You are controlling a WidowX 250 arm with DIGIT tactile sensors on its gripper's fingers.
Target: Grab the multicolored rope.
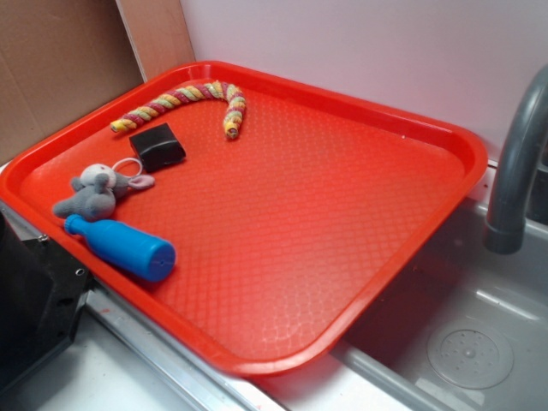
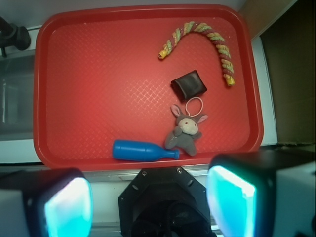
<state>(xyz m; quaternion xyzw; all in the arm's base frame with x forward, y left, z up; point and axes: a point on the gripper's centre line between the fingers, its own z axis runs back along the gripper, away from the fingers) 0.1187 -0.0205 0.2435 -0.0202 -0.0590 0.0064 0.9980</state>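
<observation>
**Mia:** Where is the rope? Start on the left and go across.

**Ben:** In the wrist view, the blue bottle (image 2: 140,151) lies at the near edge of the red tray (image 2: 98,79). Next comes the grey plush mouse (image 2: 185,132) with its thin white loop. Just past it is a small black block (image 2: 188,84). Then the multicolored rope (image 2: 207,35) bends like an arch in the far right corner of the tray.

**Mia:** And where is the gripper?

**Ben:** The gripper (image 2: 148,202) is high up, off the near edge of the tray. Its two pads, glowing blue-green, sit wide apart, and nothing is between them.

**Mia:** So which way must it go?

**Ben:** I think forward and to its right, over the mouse and the block. The rope is well apart from it, across the whole tray.

**Mia:** How does the rope lie?

**Ben:** One end points at the middle of the tray. The other end runs down along the right rim. So the long way changes along the bend. I guess the gripper should pinch across a straight bit.

**Mia:** Any words to read?

**Ben:** No. I see no labels or writing on anything. The side view shows the same rope (image 1: 184,101) by the back rim, and a grey tap (image 1: 514,163) over a sink (image 1: 445,342).
</observation>
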